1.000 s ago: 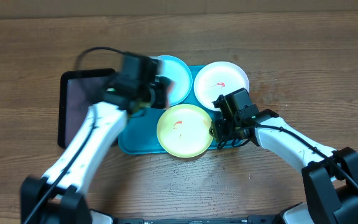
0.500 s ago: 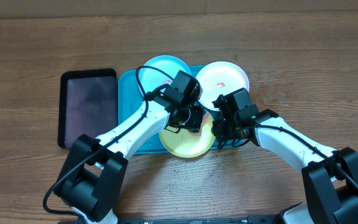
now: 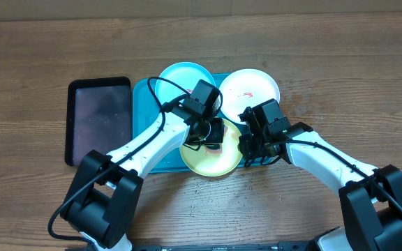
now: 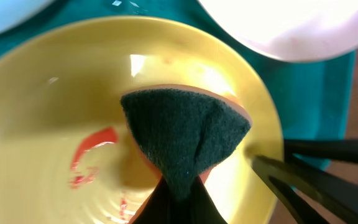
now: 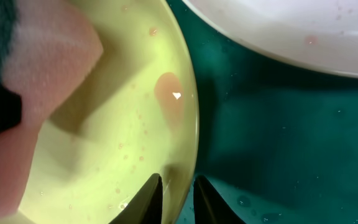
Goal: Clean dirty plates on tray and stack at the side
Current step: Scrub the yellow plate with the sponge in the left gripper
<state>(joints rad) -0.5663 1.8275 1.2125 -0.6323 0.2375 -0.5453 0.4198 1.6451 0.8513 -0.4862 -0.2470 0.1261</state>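
Yellow-green plate (image 3: 208, 162) sits at the front edge of the tray (image 5: 278, 137), toward its front right corner. Right gripper (image 5: 178, 193) straddles the plate's right rim, one fingertip inside and one outside, jaws part open and not pinching it; I judge the plate not anchored. Left gripper (image 3: 213, 132) is clamped tight on a folded sponge (image 4: 185, 137), pink face toward the plate. Contact cannot be told.

Key relation: the red smear (image 4: 92, 149) lies beside the sponge, on the side away from the right gripper. The wipe should run that way.

Obstacles:
- Right fingertips at the rim, just beside the sponge.
- White plate (image 3: 250, 87) at the back right corner, near.
- Cyan plate (image 3: 180, 77) at the back edge.
- Black tray (image 3: 100, 118) is well apart.
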